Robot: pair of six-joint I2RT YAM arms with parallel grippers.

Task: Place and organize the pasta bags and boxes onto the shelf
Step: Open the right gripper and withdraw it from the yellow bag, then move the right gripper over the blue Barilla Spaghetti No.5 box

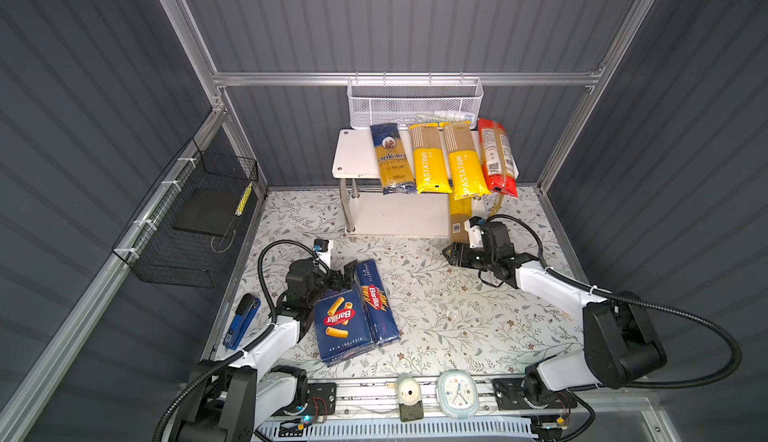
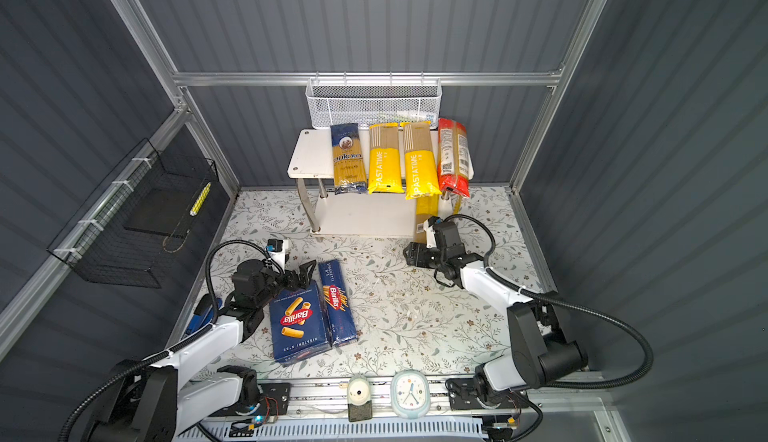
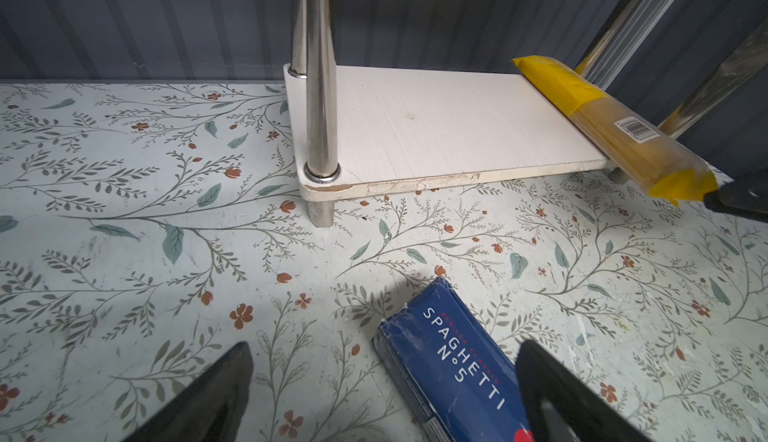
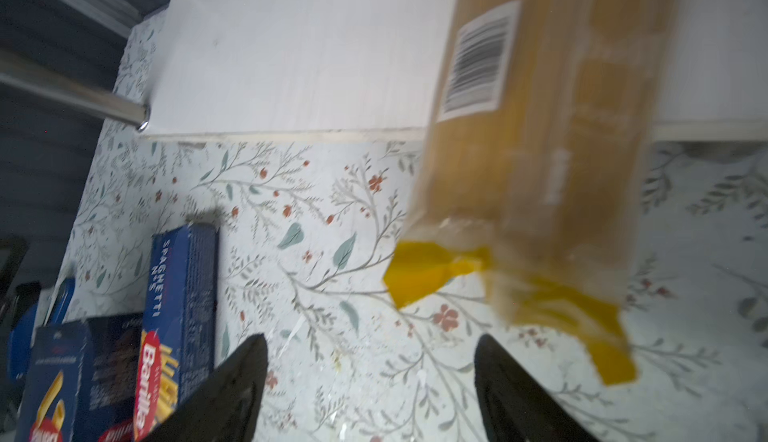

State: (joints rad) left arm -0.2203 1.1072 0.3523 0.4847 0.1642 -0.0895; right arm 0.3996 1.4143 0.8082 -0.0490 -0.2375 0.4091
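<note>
The white shelf (image 1: pixel 357 157) stands at the back. On its top board lie a dark blue Ankara bag (image 1: pixel 392 159), two yellow PASTATIME bags (image 1: pixel 430 159) (image 1: pixel 463 161) and a red-clear bag (image 1: pixel 496 157). A yellow-clear barcoded bag (image 1: pixel 459 219) (image 4: pixel 536 128) lies on the lower board (image 3: pixel 436 128), its near end overhanging the front edge. My right gripper (image 1: pixel 451 255) (image 4: pixel 372 338) is open just in front of that end, holding nothing. The wide Barilla box (image 1: pixel 340 323) and the narrow spaghetti box (image 1: pixel 376 302) (image 3: pixel 453 369) lie side by side on the table. My left gripper (image 1: pixel 349 277) (image 3: pixel 386 346) is open at their far ends.
A white mesh basket (image 1: pixel 415 103) hangs on the back rail above the shelf. A black wire basket (image 1: pixel 187 219) hangs on the left wall. A blue stapler (image 1: pixel 241 321) lies at the table's left edge. A clock (image 1: pixel 457 394) and a small timer (image 1: pixel 409 394) sit at the front rail.
</note>
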